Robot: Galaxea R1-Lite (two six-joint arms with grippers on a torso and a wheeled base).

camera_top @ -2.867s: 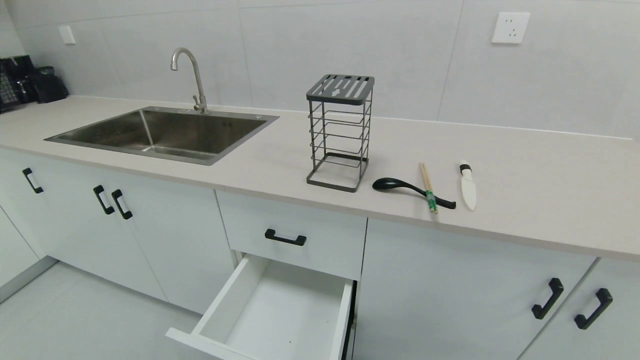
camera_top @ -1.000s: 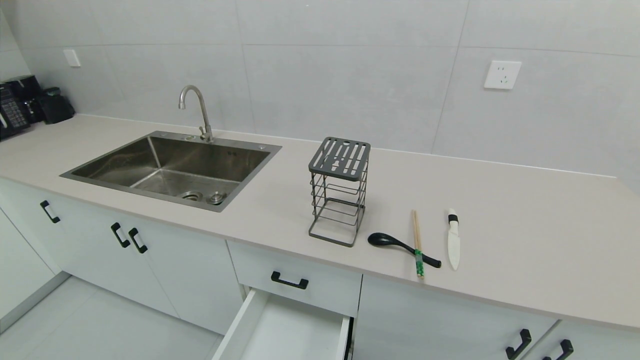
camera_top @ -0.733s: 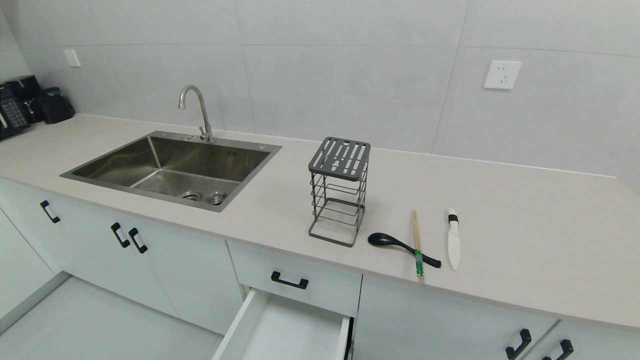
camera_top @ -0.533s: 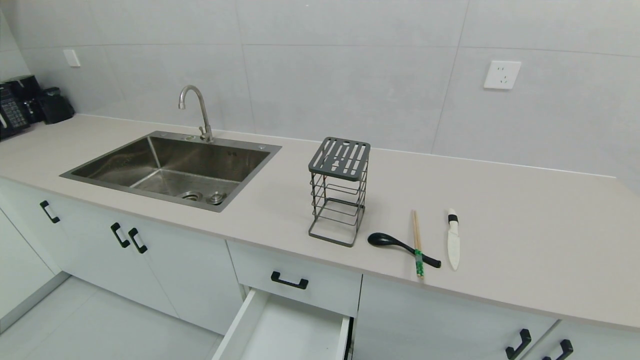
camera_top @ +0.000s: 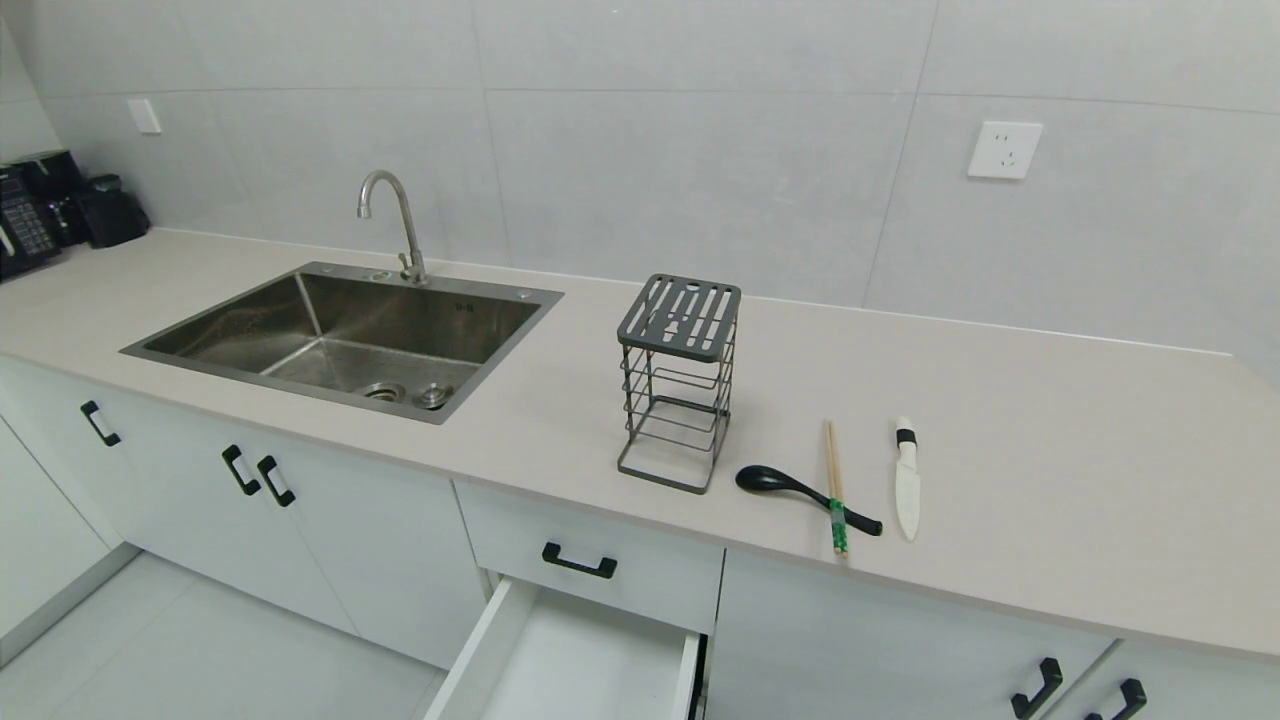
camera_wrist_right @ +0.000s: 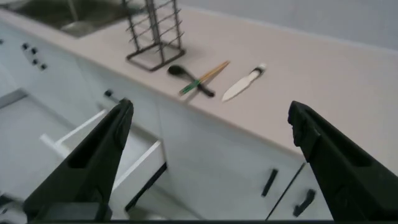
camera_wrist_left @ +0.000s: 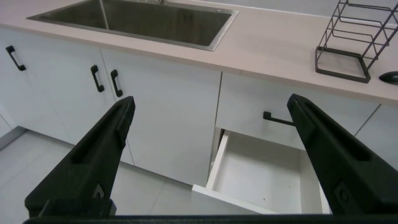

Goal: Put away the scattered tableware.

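Start from the left gripper [camera_wrist_left: 211, 155] and the right gripper [camera_wrist_right: 208, 155], both spread wide and pinching nothing, hanging out in front of the cabinets, short of the tabletop [camera_top: 1050, 480]. Mind the open drawer [camera_top: 570, 665] below the front edge: white, flat-bottomed, smooth-walled, a likely home for the pieces, else an obstacle to steer the arms around.

Reach first for the front edge, right of the middle, toward three pieces lying flat and close together. Take the black spoon [camera_top: 800, 492] by its thin curved handle, not by the rounded glossy bowl; expect a slippery, plastic-like surface and little height to get under. Lift the chopsticks [camera_top: 833, 480] as a pair, pinching across both pale wooden sticks near the green-banded ends, right where crossing the spoon handle; free these before the spoon, or risk rolling one away. Approach the knife [camera_top: 907, 485] from straight above, near the black band; white, flat, tapering to a point, possibly sheathed, handle end hard to tell from here. Come down square, close gently, lift straight.

Just left of the spoon, nearer the middle: the wire rack [camera_top: 675, 385], upright, dark grey metal, open rungs under a slotted top plate. Feed pieces tip-first through the slots if storing there.

Farther, toward the back left: the steel sink [camera_top: 350, 335], brushed and sunk in, with a curved faucet [camera_top: 395, 220] at its back edge.
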